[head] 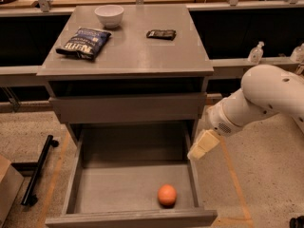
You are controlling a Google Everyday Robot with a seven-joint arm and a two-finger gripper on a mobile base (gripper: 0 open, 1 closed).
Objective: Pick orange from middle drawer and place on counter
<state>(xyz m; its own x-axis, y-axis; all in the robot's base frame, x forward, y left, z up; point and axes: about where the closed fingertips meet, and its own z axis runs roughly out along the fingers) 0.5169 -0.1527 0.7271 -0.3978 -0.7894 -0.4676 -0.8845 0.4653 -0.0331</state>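
Observation:
The orange (167, 194) lies in the pulled-out middle drawer (114, 189), near its front right corner. The grey counter (135, 49) tops the cabinet above it. My gripper (203, 145) hangs on the white arm just outside the drawer's right wall, above and to the right of the orange, about level with the drawer's rim. It holds nothing that I can see.
On the counter stand a white bowl (109, 15), a dark chip bag (84, 42) and a small dark snack packet (161, 33). A black bar (38, 170) and a cardboard box (7, 189) lie on the floor at left. Bottles (255, 52) stand on a ledge at right.

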